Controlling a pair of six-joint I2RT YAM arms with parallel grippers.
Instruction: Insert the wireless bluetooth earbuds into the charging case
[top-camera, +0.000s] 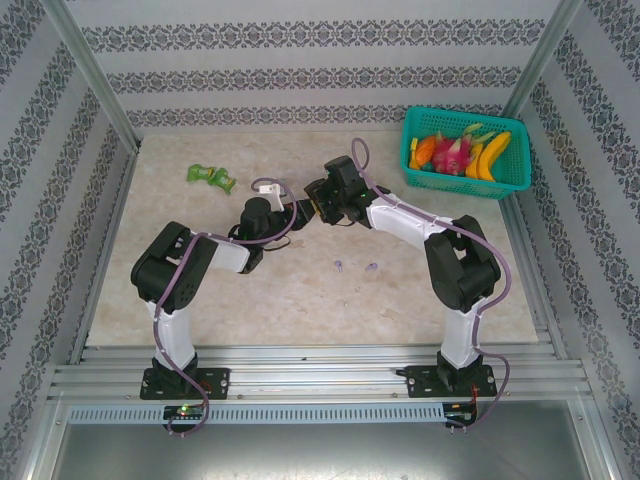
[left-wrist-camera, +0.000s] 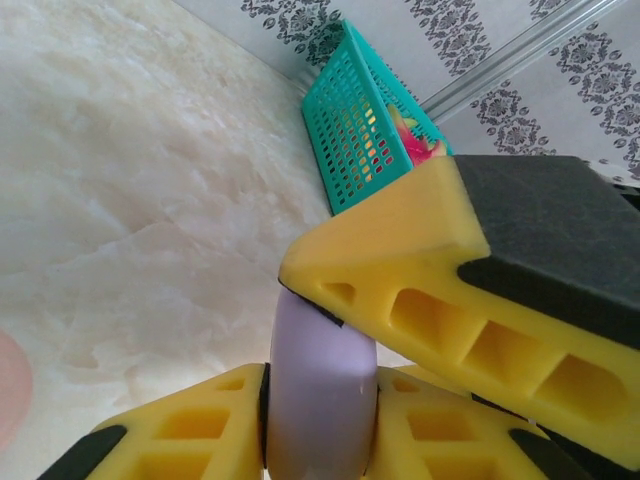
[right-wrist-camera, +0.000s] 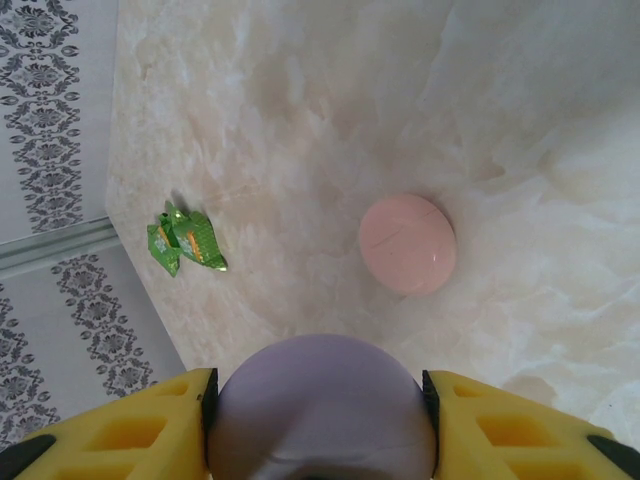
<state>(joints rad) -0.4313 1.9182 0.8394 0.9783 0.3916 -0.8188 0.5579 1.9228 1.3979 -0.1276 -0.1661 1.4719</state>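
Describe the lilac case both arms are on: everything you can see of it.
The lilac case is a smooth, round, coin-like puck, plastic by its soft sheen, with a gently domed face and a rounded rim. It looks closed: no gap shows along its edge in the left wrist view. It stands on edge, seemingly clear of the table. The right gripper clamps opposite sides of its rim, and the left gripper presses on its two faces.
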